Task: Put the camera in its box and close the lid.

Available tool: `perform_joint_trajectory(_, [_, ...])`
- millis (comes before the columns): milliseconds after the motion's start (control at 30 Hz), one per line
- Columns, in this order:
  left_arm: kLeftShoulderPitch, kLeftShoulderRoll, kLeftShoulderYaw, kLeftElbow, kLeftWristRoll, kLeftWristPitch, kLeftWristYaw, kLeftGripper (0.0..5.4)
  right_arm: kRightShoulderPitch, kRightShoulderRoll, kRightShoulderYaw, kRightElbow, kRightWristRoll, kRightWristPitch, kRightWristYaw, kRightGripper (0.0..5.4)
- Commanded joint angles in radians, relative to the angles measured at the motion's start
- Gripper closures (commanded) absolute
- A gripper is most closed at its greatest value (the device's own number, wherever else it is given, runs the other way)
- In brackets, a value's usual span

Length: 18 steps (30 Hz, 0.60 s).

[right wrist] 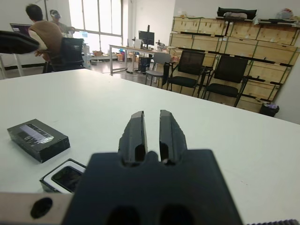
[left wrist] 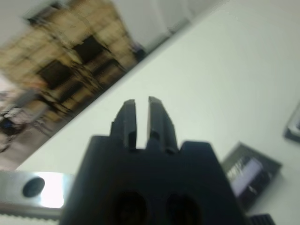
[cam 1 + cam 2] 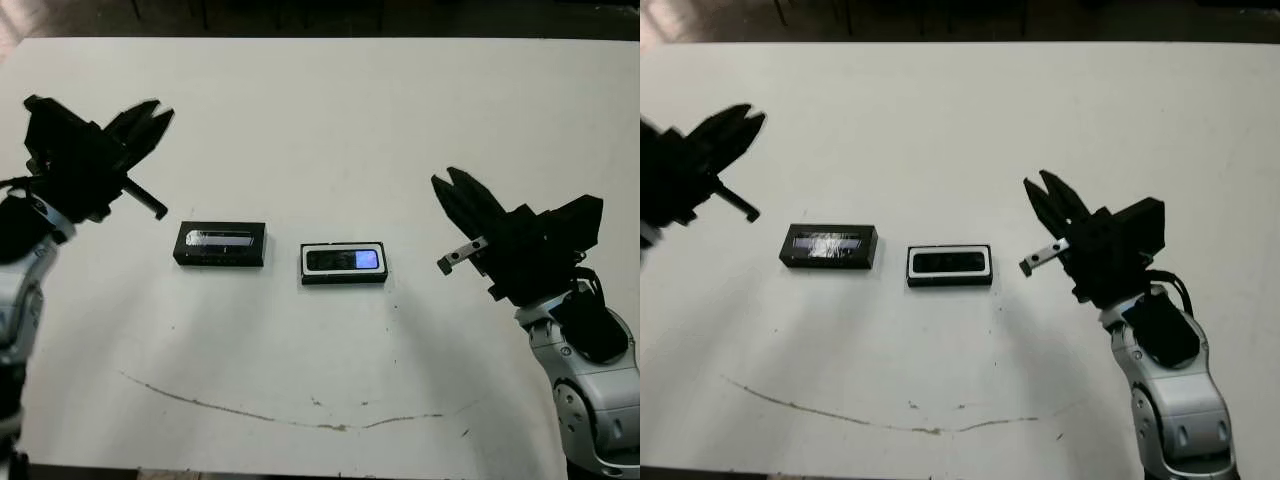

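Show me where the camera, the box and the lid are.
camera point(image 3: 343, 260): left eye view, middle of its dark body.
box point(image 3: 305, 263): left eye view, white-lined left rim.
lid point(image 3: 220, 242): left eye view, glossy window.

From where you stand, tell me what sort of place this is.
Likely an office or lab workroom: beyond the white table stand mesh office chairs, stacked wooden crates, and a person seated at a desk by large windows.
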Motion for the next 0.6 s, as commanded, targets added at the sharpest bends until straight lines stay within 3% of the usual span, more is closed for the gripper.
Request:
perform_joint_trajectory(33, [-0.108, 0.066, -0.125, 0.106, 0.077, 0.029, -0.114, 5.40, 0.009, -0.019, 0.002, -0.002, 0.016, 0.014, 0.011, 5.39])
perform_joint_trajectory(167, [-0.311, 0.125, -0.335, 0.289, 0.240, -0.010, -0.331, 5.40, 0.005, -0.023, 0.010, -0.001, 0.016, 0.006, 0.009, 5.39])
perform_joint_trajectory(267, [-0.431, 0.097, -0.449, 0.448, 0.330, -0.021, -0.453, 5.40, 0.009, -0.024, 0.013, -0.004, 0.019, 0.007, 0.006, 5.39])
perform_joint_trajectory(600, [-0.527, -0.020, -0.555, 0.779, 0.457, -0.189, -0.541, 5.40, 0.029, -0.028, 0.011, 0.017, 0.028, -0.016, 0.018, 5.39])
